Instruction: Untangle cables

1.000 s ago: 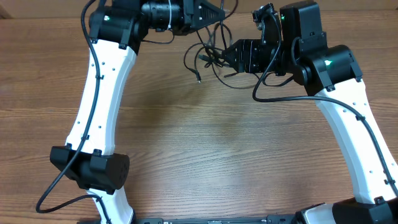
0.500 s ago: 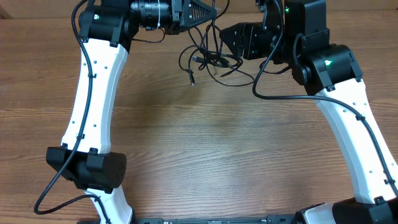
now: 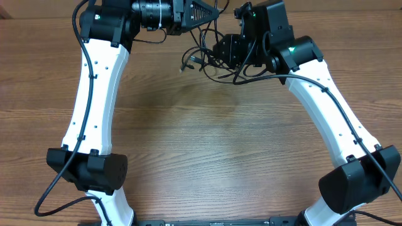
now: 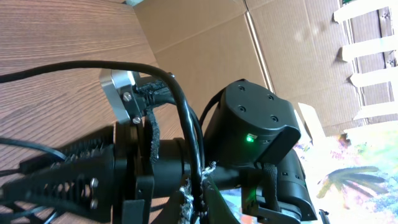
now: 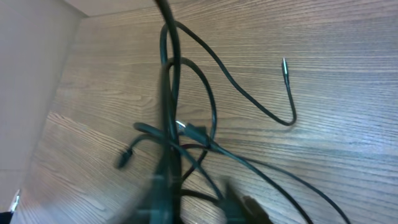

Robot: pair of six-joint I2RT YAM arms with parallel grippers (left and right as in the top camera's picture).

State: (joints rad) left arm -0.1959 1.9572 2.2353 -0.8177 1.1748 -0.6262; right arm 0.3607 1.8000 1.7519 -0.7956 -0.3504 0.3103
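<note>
— Wood of the brown, grain-striped table [image 3: 207, 157] is stretching away from the arm bases, and none of the task's things are lying on the near half. What are the arms doing at the far end?

— They are working on the thin black cables with small silvery plug tips [image 3: 204, 58]. These are hanging in a knotted bundle near the far edge, seemingly lifted off the wood. The right gripper [image 3: 221, 50] is pressing in from the bundle's right. Its wrist view is blurring the fingers, so its grip cannot be told. Beyond it, the left gripper [image 3: 212, 10] is showing its fingers drawn to a point, apparently pinching strands that are running up to it.

— So which step is going on?

— Separating, probably, since the knot is not yet undone. The next move is calling for drawing the grippers apart along one strand while watching the free plug end [image 3: 183, 64] dangling at the left.

— And against half a second ago?

— The right arm is now sitting further left, closer to the bundle. The cables are bunching tighter, the plug end is riding higher, and the left arm is barely differing.
</note>
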